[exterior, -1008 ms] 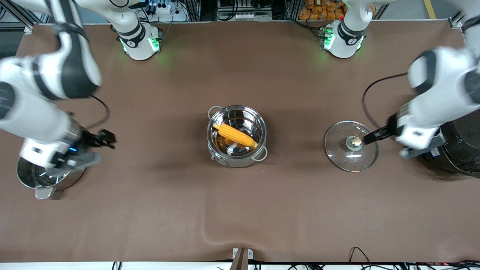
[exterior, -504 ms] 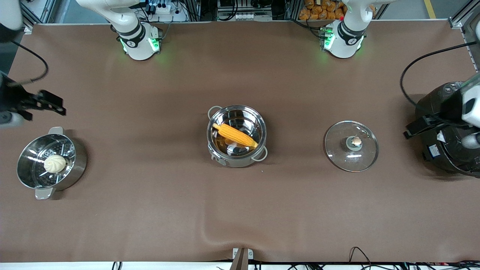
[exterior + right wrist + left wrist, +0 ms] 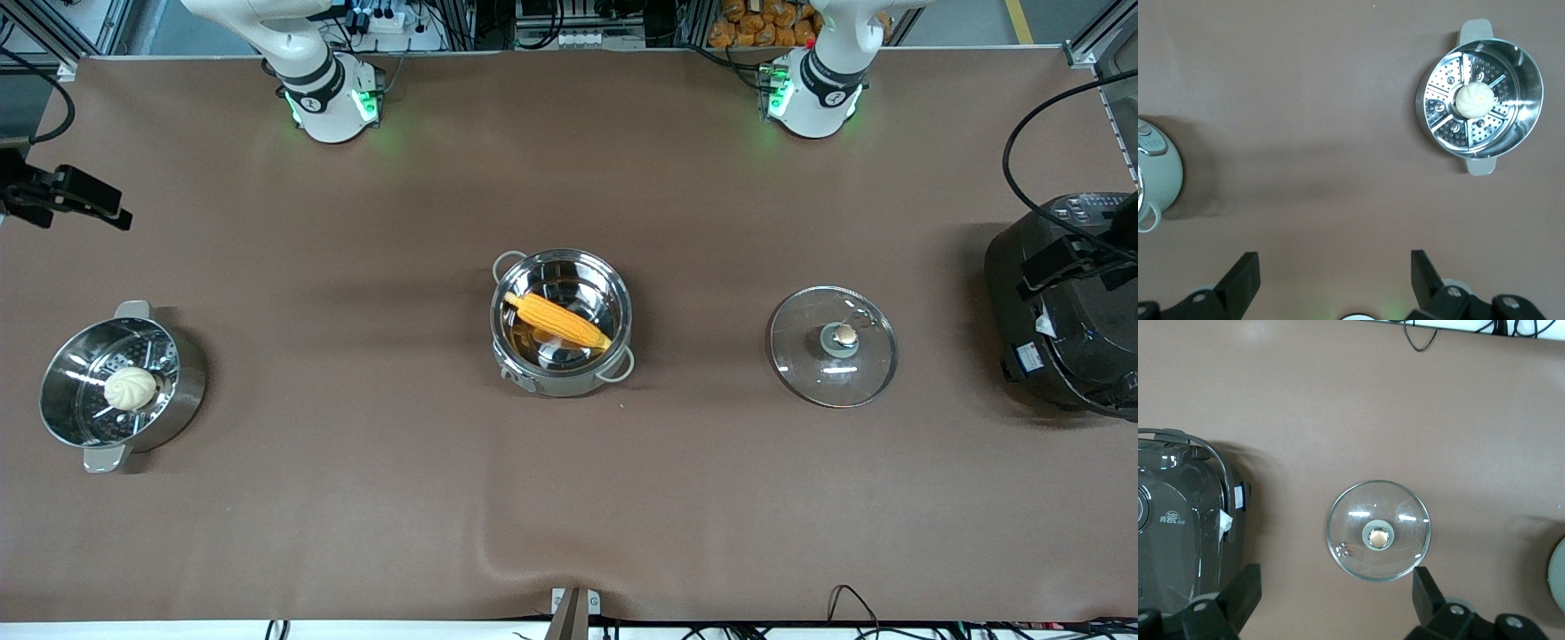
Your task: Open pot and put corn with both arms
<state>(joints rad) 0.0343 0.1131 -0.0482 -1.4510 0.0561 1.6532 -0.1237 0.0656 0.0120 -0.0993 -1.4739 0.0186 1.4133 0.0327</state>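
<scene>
- Left gripper (image 3: 1067, 264) now pulled up and away over the black cooker (image 3: 1062, 307) at the left arm's end; fingers (image 3: 1241, 597) spread wide in the left wrist view, holding nothing.
- Right gripper (image 3: 84, 200) likewise drawn off to the table's edge at the right arm's end, well apart from the steamer pot (image 3: 120, 384) it hung over a second ago; fingers (image 3: 1238, 280) wide apart, empty.
- Nearest the front camera: steamer pot with white bun (image 3: 130, 388), now uncovered by the arm.
- Mid-table: pot (image 3: 562, 322) open, corn (image 3: 556, 321) lying slantwise inside.
- Glass lid (image 3: 833, 346) flat on the cloth, between pot and cooker, released.
- Judged: both steps done, arms merely retiring; nothing left but clearing off.
</scene>
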